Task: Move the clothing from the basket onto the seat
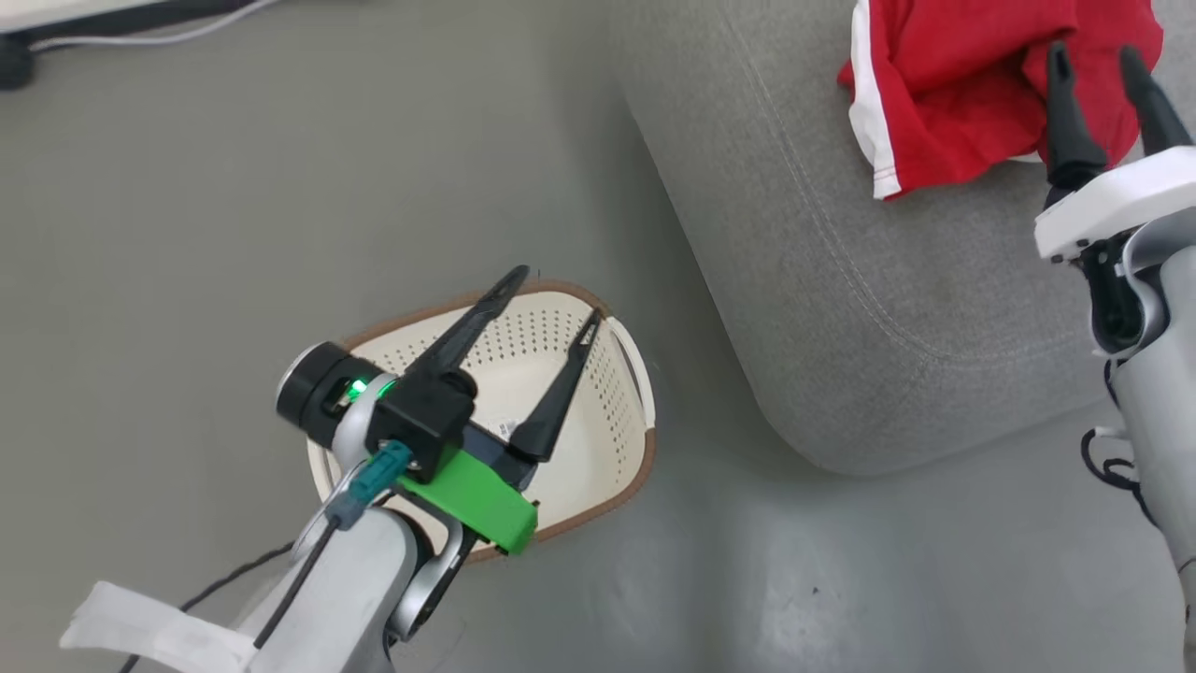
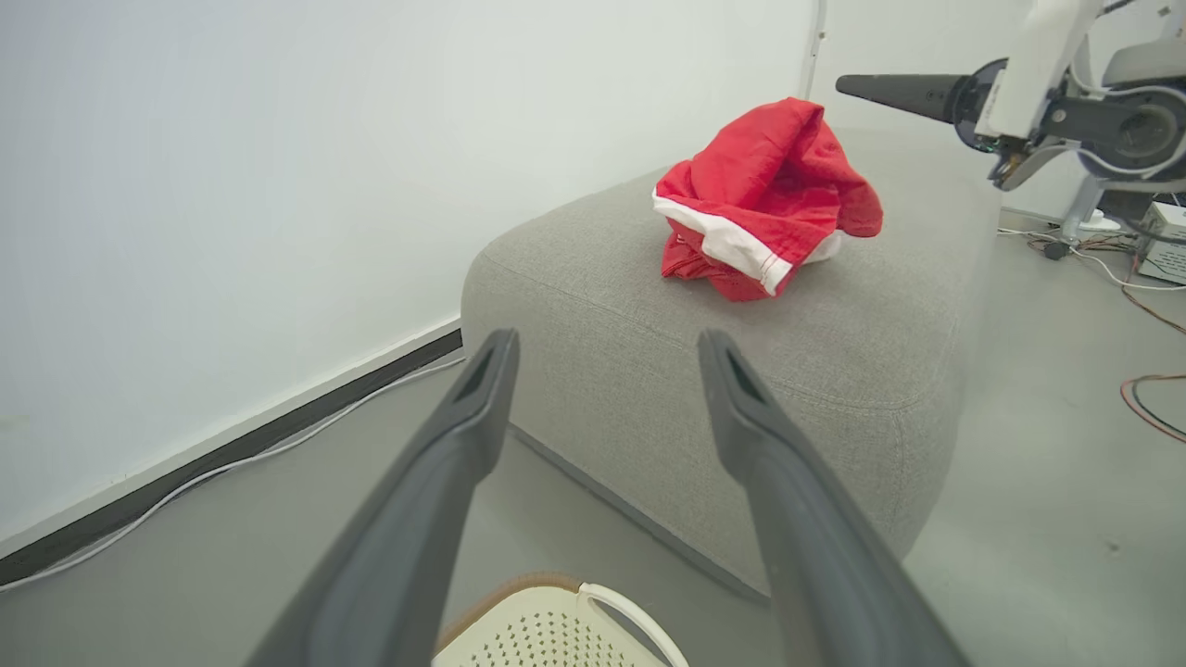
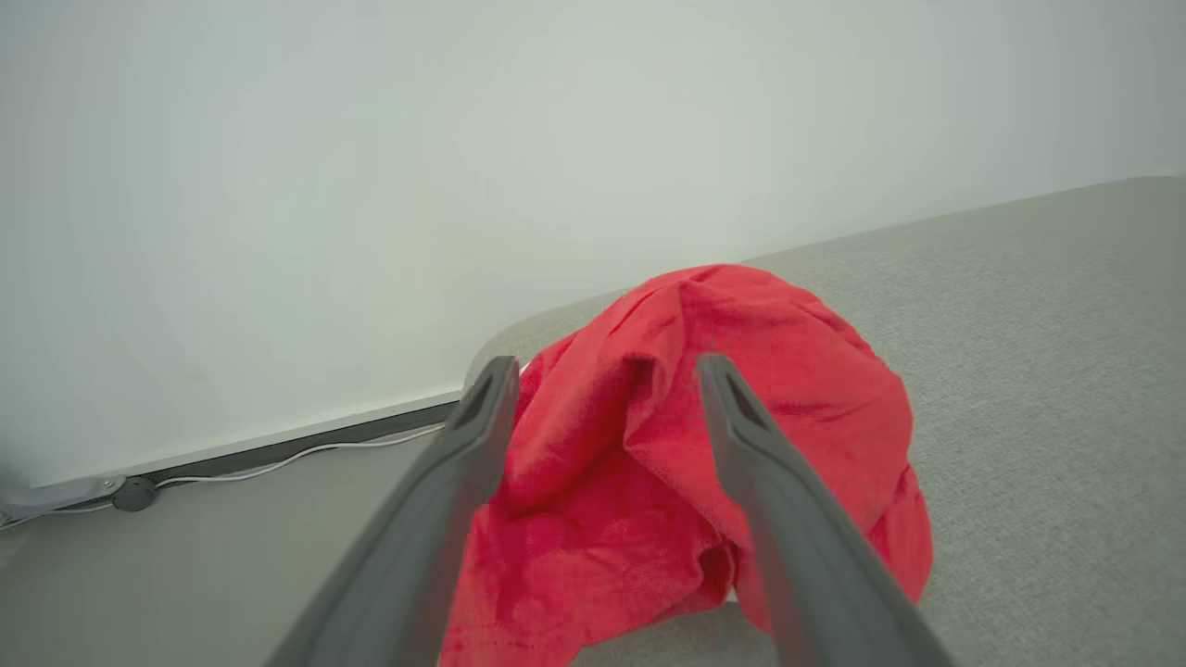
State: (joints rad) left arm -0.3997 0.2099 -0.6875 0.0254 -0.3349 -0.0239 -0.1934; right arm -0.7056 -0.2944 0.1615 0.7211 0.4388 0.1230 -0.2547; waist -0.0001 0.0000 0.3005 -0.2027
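Pincer on the left arm [image 1: 557, 294] stands with its two long dark fingers spread wide and nothing between them, hanging over the small cream-white perforated plastic basket with a brown woven-look rim [image 1: 639, 439], which sits on the floor directly beneath it. A bright green plastic part [image 1: 472, 500] and a dark cable cling to that wrist and cover the basket's near edge in the head view. The right pincer [image 1: 1093, 54] is likewise spread, gripping nothing. It hovers just above and beside the crumpled red sports clothing with white stripe trim [image 1: 944, 84], and in the left wrist view its one visible finger is clear of the cloth. From the right wrist view the fingers frame the top of the red heap. The clothing lies bunched in one mound on top of the large grey fabric-upholstered seat with rounded edges and a stitched seam [image 1: 841, 280], near the seat's end, well apart from the left pincer and the basket. The basket stands just beside the seat's rounded corner, a strip of floor between them. Smooth grey floor [image 1: 187, 234] runs under everything. A plain white wall [image 2: 278, 139] rises behind the seat, with a dark skirting strip [image 2: 269, 428] and a thin white cable [image 2: 232, 466] along its foot, and loose coloured wires [image 2: 1149, 398] lie on the floor beyond the seat.
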